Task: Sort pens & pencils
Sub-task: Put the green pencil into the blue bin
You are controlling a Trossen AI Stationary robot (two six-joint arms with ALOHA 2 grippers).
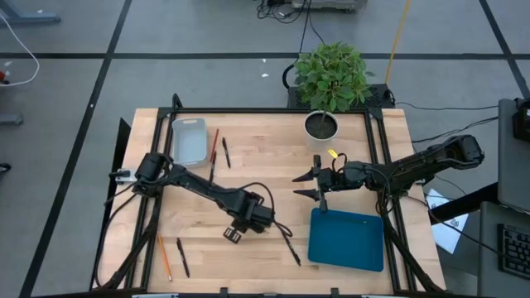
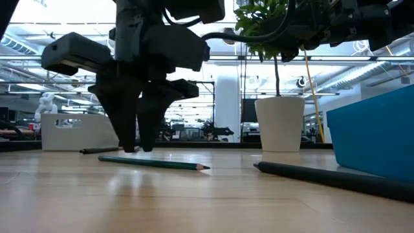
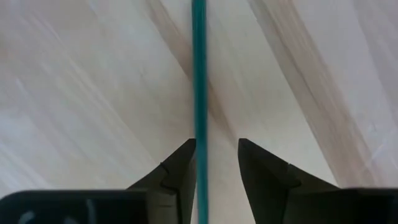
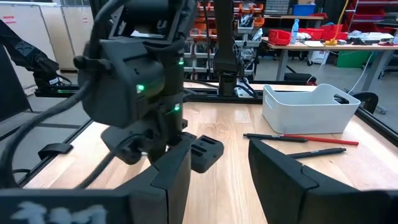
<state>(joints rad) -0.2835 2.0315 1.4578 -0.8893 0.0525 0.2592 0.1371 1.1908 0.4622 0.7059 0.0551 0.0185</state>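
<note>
A green pencil [image 3: 199, 68] lies flat on the wooden table and runs between the open fingers of my left gripper [image 3: 217, 155], close beside one finger. In the low view the left gripper [image 2: 137, 147] points down over the pencil [image 2: 155, 163], near the table's middle [image 1: 240, 225]. My right gripper [image 1: 308, 185] hovers open above the table by the blue tray's far edge and holds nothing [image 4: 217, 162]. A red pencil [image 1: 214, 153] and a black pen [image 1: 225, 151] lie beside the white tray [image 1: 189, 139]. An orange pencil [image 1: 164, 257] and a black pen [image 1: 182, 257] lie near the front left.
A blue tray [image 1: 346, 238] sits at the front right, with another black pen [image 1: 291, 248] just left of it, the same pen [image 2: 330, 176] seen in the low view. A white plant pot [image 1: 321, 126] stands at the far edge. The green pencil lies between the trays.
</note>
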